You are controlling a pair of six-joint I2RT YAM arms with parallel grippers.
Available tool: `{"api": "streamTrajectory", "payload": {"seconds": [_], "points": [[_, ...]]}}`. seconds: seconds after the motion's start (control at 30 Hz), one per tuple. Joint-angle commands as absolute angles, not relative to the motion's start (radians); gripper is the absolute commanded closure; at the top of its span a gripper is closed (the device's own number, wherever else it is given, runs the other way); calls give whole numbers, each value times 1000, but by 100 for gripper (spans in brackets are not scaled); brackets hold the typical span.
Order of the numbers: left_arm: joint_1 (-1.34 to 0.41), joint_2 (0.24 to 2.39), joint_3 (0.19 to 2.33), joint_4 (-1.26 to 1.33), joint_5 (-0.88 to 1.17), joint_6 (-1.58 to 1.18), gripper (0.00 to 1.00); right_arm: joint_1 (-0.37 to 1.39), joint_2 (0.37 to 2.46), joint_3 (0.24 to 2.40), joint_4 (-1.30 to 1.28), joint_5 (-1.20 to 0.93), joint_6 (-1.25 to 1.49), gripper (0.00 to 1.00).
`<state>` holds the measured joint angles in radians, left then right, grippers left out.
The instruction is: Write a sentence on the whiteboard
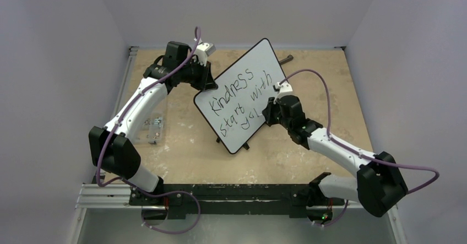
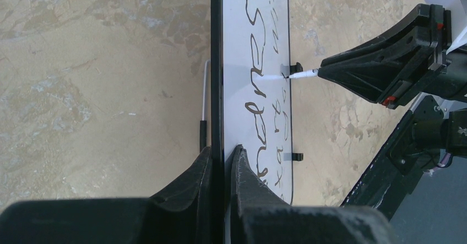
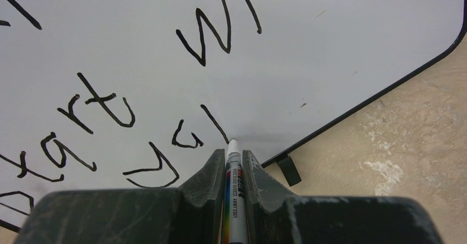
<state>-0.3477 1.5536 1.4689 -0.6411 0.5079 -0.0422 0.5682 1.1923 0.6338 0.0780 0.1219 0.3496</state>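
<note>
We're mid-writing: the whiteboard (image 1: 238, 142) stands tilted mid-worktop (image 1: 341, 90), its left edge pinched between the closed fingers of the left gripper (image 2: 223, 150). The sentence (image 1: 232, 91) reads "Kindness start with" plus a third line, roughly "yal". The right gripper (image 3: 232, 153) is clamped on a white marker (image 3: 232, 172), tip touching the board at the foot of the last stroke. Next move, we judge: keep the tip down and curve the stroke on to finish the letter, with little room before the rim.
</note>
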Motion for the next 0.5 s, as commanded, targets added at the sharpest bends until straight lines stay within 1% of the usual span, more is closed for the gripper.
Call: {"api": "streamTrajectory", "payload": {"seconds": [0.0, 0.47], "points": [[-364, 1569, 1446, -773, 383, 77, 100, 561, 1236, 722, 91, 162, 326, 100], [-364, 1575, 1448, -773, 386, 77, 100, 550, 1287, 832, 88, 141, 312, 100]]}}
